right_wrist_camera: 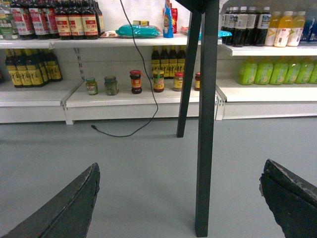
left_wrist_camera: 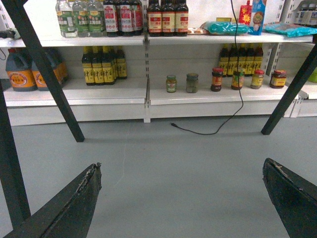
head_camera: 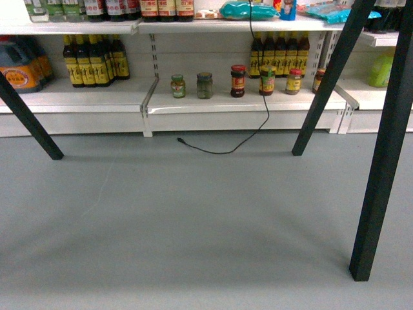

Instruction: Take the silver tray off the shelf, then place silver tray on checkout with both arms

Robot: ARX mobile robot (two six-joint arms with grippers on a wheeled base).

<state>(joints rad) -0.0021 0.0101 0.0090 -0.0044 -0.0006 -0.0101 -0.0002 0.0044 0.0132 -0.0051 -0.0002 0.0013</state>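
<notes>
While my head camera faces the low shelf (head_camera: 213,103) of sauce jars (head_camera: 238,81), no silver tray shows anywhere. On the left wrist view, my left hand (left_wrist_camera: 183,198) hangs spread, empty. Right wrist: right hand (right_wrist_camera: 181,201) likewise gapes, ready for grasping.

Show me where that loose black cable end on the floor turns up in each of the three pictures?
Head view: the cable hangs in front of the shelf and curls on the grey floor, centre, upper half.
Left wrist view: cable right of centre, its plug end near the shelf foot.
Right wrist view: cable left of centre, left of the dark table leg.
Shared landmark: the red-lidded jar.
</notes>
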